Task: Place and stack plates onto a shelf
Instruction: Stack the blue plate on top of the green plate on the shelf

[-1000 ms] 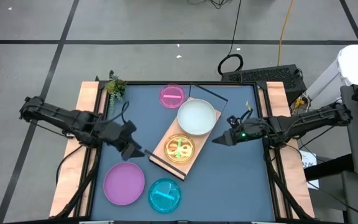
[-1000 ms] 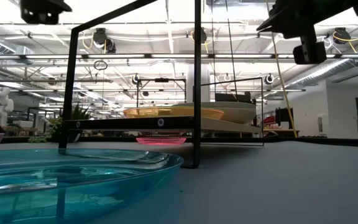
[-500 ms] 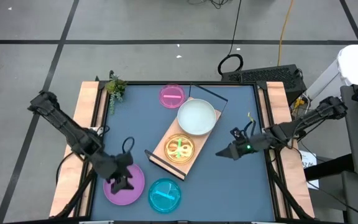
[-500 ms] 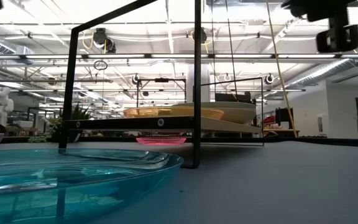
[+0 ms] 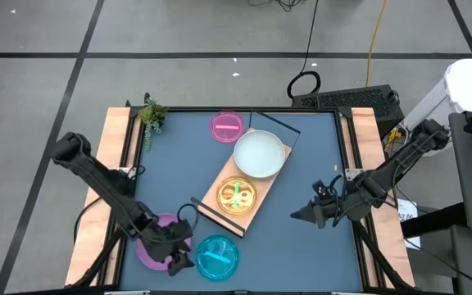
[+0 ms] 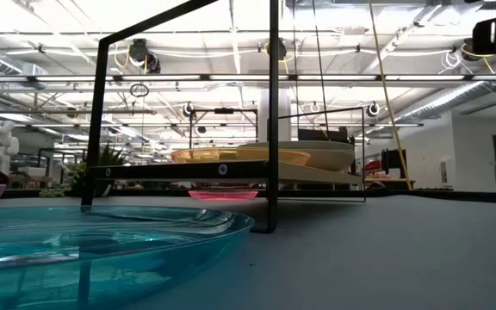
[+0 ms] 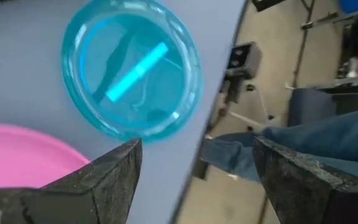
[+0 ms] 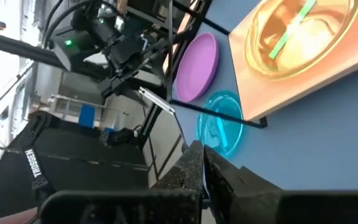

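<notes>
Shelf (image 5: pixel 240 184), long pale-wood board w/ thin black frame, sits diagonally mid-table, carrying a white opaque plate (image 5: pixel 259 154) and translucent orange plate (image 5: pixel 237 197). Glossy translucent blue plate (image 5: pixel 217 256) and matte purple plate (image 5: pixel 156 242) lie near the front edge; left gripper (image 5: pixel 183 256) hovers between them, fingers spread wide, empty. Right gripper (image 5: pixel 298 215) pinched closed, empty, right of shelf

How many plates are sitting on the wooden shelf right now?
2 visible: a white plate at the far end of the shelf, and an orange plate at the near end. More may be stacked underneath, hidden.
</notes>
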Tool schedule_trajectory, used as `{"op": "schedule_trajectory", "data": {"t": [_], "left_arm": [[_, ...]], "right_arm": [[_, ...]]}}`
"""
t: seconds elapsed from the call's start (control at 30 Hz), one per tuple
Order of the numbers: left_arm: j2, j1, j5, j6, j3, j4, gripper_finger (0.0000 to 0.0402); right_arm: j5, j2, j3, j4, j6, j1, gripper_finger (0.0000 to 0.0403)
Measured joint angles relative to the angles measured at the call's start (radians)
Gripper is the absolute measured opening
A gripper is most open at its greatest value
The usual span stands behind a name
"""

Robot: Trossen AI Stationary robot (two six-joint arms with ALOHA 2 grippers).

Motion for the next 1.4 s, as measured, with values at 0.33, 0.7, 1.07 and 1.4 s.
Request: {"op": "schedule_trajectory", "data": {"t": [0.33,0.7,1.07,1.4], "left_arm": [[0.129,0.1,0.035,0.085,0.0,0.032,0.0247],[0.212,0.177,0.048,0.13,0.0,-0.009,0.0214],[0.249,0.182,0.016,0.079,0.0,-0.037,0.0214],[0.249,0.206,0.076,0.079,-0.007,-0.029,0.0214]], "right_arm": [[0.001,0.014,0.0,0.012,0.0,0.051,0.0],[0.002,0.014,0.0,0.042,-0.022,0.068,0.0],[0.0,0.014,0.0,0.043,-0.026,0.068,0.0],[-0.001,0.014,0.0,0.05,-0.026,0.068,0.0]]}}
